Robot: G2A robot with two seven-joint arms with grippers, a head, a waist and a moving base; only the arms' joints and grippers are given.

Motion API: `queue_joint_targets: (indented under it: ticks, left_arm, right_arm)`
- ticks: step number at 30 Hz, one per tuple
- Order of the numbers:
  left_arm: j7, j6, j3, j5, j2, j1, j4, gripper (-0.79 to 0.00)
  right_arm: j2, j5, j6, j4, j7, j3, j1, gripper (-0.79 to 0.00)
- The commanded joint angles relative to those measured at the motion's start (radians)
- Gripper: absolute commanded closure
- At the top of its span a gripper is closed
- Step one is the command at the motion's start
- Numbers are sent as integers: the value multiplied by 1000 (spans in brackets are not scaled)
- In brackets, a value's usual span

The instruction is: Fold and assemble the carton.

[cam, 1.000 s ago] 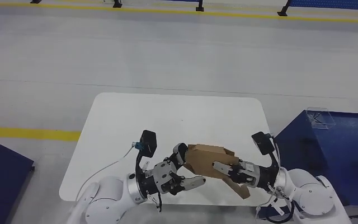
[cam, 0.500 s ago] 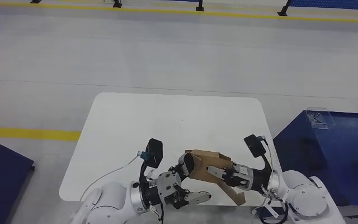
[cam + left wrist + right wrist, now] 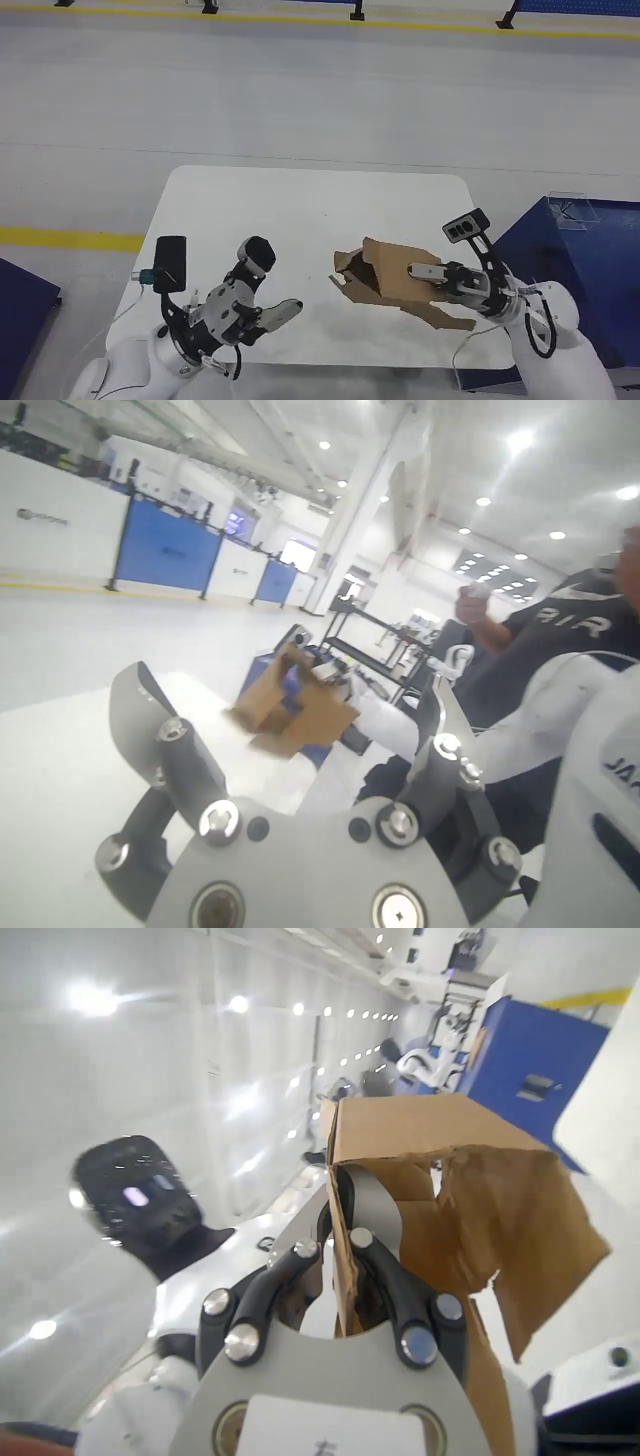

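Observation:
The brown carton [image 3: 385,276] is half opened, its flaps loose and torn, at the right front of the white table [image 3: 300,210]. My right gripper [image 3: 418,271] is shut on one wall of the carton [image 3: 440,1188], a finger on each side of the cardboard. My left gripper [image 3: 268,285] stands open with nothing in it near the table's front left, well apart from the carton [image 3: 290,715]. Its two fingers [image 3: 145,710] are spread wide.
A blue bin [image 3: 565,250] with a clear container [image 3: 572,210] on its rim stands right of the table. Bare table surface lies at the back and the left. Blue barriers [image 3: 170,550] line the far floor.
My left gripper has pulled back from the carton to the left. The right gripper has swung the carton to the right and tipped it more upright.

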Motion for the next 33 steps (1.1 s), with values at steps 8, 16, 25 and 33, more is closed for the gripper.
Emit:
queue_joint_targets:
  ticks: [8, 16, 25, 33]
  left_arm:
    - [-185, 130, 100, -166, -3, -85, 109, -785]
    - [-243, 162, 147, -242, -7, -156, 165, -785]
    - [-262, 195, 196, -241, -11, -203, 197, -785]
    - [-257, 200, 219, -246, -13, -224, 210, -785]
  right_arm:
    - [-2, 59, 42, 32, 78, -18, 38, 0]
    - [-1, 14, -22, -4, 98, -6, 11, 0]
    - [0, 5, -35, -34, 106, 10, -18, 0]
    - [0, 4, -33, -38, 113, 14, -21, 0]
